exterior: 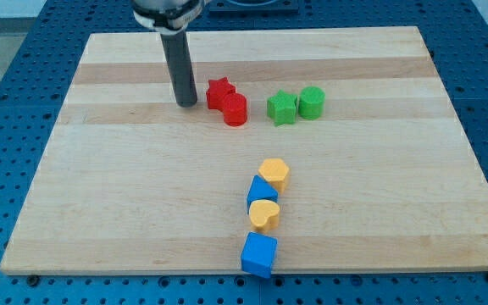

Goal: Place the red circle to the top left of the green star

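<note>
The red circle [235,110] lies on the wooden board, touching a red star [219,91] at its upper left. The green star [282,108] sits to the right of the red circle, with a small gap between them. A green circle [312,102] touches the green star on its right. My tip [186,103] rests on the board to the left of the red star, a short gap away, and left of the red circle.
A column of blocks stands at the bottom centre: a yellow hexagon [274,173], a blue block [262,192], a yellow heart [264,215] and a blue cube [258,254] at the board's [100,195] bottom edge.
</note>
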